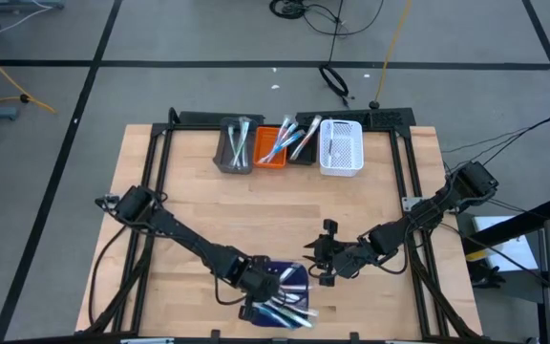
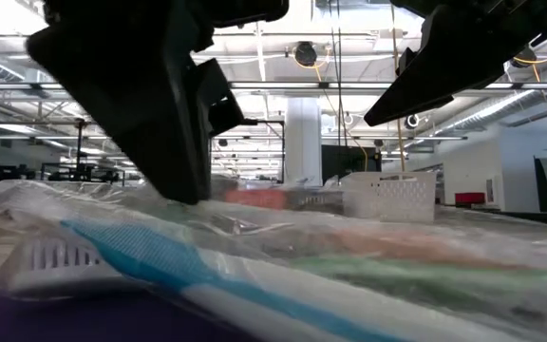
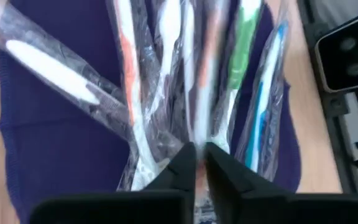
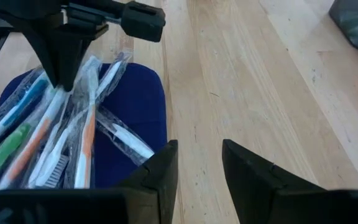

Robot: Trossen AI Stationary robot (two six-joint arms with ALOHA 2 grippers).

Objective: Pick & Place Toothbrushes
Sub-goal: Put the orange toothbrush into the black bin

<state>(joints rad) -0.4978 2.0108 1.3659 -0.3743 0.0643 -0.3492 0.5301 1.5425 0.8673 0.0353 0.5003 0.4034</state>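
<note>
While your left gripper (image 3: 196, 163) sits low in the centre of the left wrist frame, its two dark fingers are drawn almost together on a wrapped toothbrush with an orange-pink handle (image 3: 199, 93). I judge it pinched, though the clear wrapper blurs the contact. Fanning out above those tips is the pile of thin plastic toothbrushes in clear wrappers (image 3: 185, 68): white, orange, green and blue handles, all lying on the dark blue square mat (image 3: 48, 143).

From above, that mat (image 1: 294, 277) sits at the bottom centre of the frame with the loose brushes (image 1: 289, 308) spilling toward the lower edge, and your left gripper (image 1: 256, 283) is right on them. Your right gripper (image 1: 325, 260) waits just to the right of the mat. Its fingers stand apart and empty over bare light wooden tabletop (image 4: 260, 74).

Up at the top centre of the overhead frame stands the row of small bins. The grey bin (image 1: 234, 148) and orange bin (image 1: 272, 146) already hold brushes, as does the black one (image 1: 303, 143), and the white slotted basket (image 1: 341, 148) has one in it too.

So you are at the pick step: one brush taken from the pile, many still on the mat. Next you need a clean lift. The wrappers overlap and may drag neighbours along, so rise straight and check that only one comes away. Then carry it up the frame to a bin.
</note>
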